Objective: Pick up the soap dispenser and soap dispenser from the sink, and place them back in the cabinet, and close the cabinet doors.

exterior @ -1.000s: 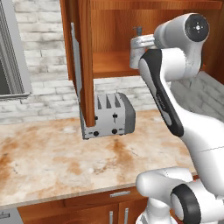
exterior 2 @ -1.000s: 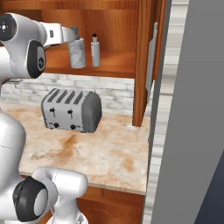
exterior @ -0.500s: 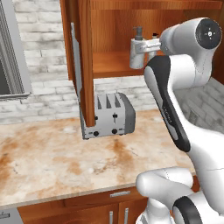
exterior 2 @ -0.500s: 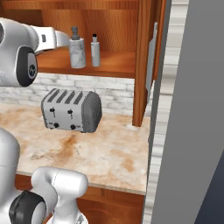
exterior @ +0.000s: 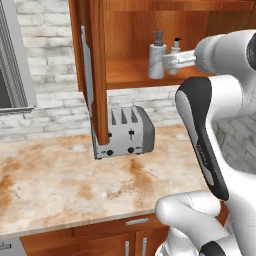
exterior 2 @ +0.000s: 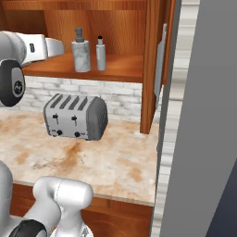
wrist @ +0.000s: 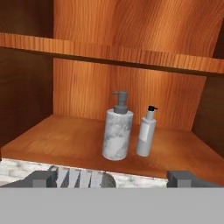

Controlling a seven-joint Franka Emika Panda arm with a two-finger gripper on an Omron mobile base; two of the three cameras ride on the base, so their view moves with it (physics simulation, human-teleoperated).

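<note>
White arm raised and stretched level, gripper [wrist: 112,179] with jaws wide apart, empty.

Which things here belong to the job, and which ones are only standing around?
Belong to the job:
marbled soap bottle
slim white soap bottle
cabinet
left cabinet door
right cabinet door
gripper, open

Only standing around:
toaster
counter
brick wall
</note>
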